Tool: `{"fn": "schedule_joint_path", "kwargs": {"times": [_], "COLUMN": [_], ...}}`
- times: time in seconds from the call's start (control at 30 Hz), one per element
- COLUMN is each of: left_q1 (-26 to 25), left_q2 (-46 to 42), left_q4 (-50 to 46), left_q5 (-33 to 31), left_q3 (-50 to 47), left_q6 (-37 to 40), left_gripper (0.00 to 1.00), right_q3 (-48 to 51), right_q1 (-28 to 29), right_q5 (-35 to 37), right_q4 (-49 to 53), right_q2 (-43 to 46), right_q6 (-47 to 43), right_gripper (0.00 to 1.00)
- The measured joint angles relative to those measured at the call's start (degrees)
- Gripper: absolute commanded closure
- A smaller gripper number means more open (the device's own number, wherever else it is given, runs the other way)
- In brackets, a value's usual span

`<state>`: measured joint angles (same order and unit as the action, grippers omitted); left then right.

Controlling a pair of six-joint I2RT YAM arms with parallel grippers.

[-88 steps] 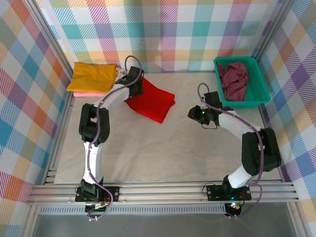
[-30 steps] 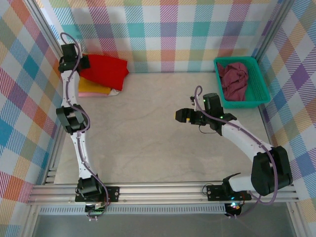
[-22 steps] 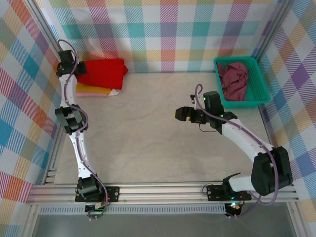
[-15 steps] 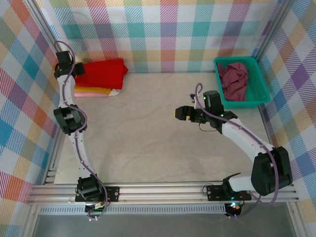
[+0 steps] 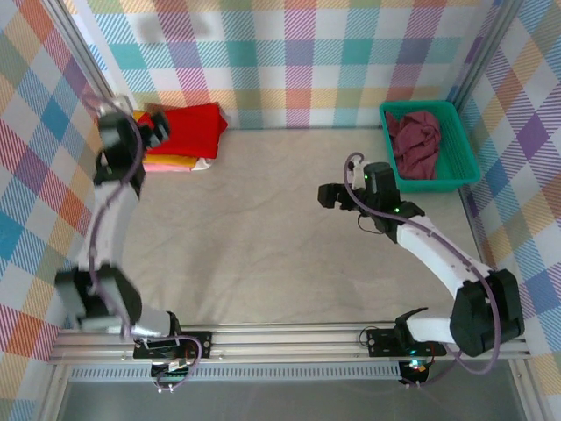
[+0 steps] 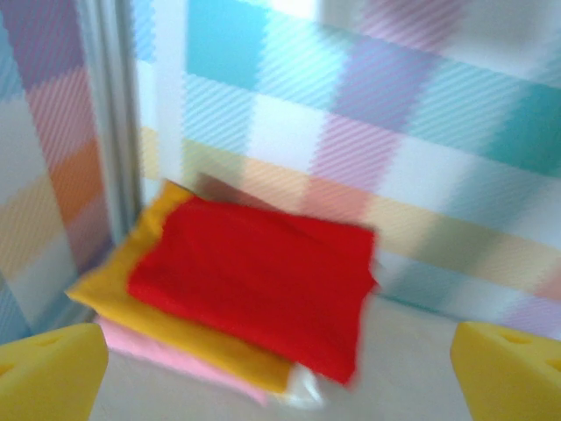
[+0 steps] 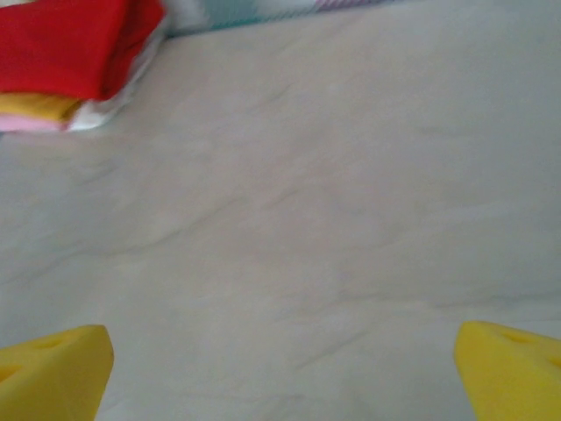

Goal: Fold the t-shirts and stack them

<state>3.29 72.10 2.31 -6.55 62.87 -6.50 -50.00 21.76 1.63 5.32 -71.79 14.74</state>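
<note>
In the top view the folded t-shirts sit in a stack at the upper left of the frame, in the far left corner of the table [image 5: 263, 263] against the checked wall. The red shirt [image 5: 188, 129] lies on top, with thin edges of the yellow shirt [image 5: 166, 159] and the pink shirt [image 5: 171, 167] showing below it, and a bit of the white shirt [image 5: 203, 164] at the stack's lower right corner. The left end effector [image 5: 156, 130] is blurred just beside the stack's left end. In the left wrist view its yellow fingertips [image 6: 53, 368] sit at the two bottom corners, wide apart with nothing between them, and the stack lies ahead at centre left.

The right end effector [image 5: 326, 195] hangs over bare table right of centre. It is open and empty, and its fingertips [image 7: 508, 368] are spread to the lower corners of the right wrist view. The stack shows at that view's upper left.

The dark maroon shirt [image 5: 414, 140] lies crumpled in the teal basket [image 5: 434, 185] at the upper right.
</note>
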Motion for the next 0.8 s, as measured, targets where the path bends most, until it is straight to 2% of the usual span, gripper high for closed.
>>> {"fn": "schedule_joint_path", "kwargs": {"times": [0.13, 0.23, 0.33, 0.43, 0.53, 0.8], "left_q1": [-4.1, -4.9, -5.4, -5.6, -5.7, -5.8], "left_q2": [-11.1, -11.0, -9.0, -4.6, 0.9, 12.2], "left_q4": [7.1, 10.8, 15.0, 18.0, 25.6, 38.7], "left_q5": [-3.2, -4.8, -5.1, -5.1, -4.6, -3.1], "left_q3": [-21.2, -32.5, -41.5, -43.2, -43.0, -41.3], "left_q6": [-0.9, -1.5, -0.4, 1.3, 1.7, 3.6], "left_gripper": [0.00, 0.00, 0.00, 0.00, 0.00, 0.00], "right_q3": [4.5, 11.2, 18.3, 21.7, 22.6, 27.6], "right_q1": [-1.0, -2.0, -4.2, -7.4, -10.4, -14.4], "right_q5": [11.5, 17.5, 20.6, 21.6, 21.5, 16.1], "right_q4": [-5.0, -11.1, -15.7, -17.9, -23.1, -40.1], "right_q2": [2.1, 2.4, 2.8, 2.5, 0.5, -7.0], "right_q6": [-5.3, -8.2, -8.4, -9.2, -10.1, -13.1], "right_gripper": [0.00, 0.00, 0.00, 0.00, 0.01, 0.00]}}
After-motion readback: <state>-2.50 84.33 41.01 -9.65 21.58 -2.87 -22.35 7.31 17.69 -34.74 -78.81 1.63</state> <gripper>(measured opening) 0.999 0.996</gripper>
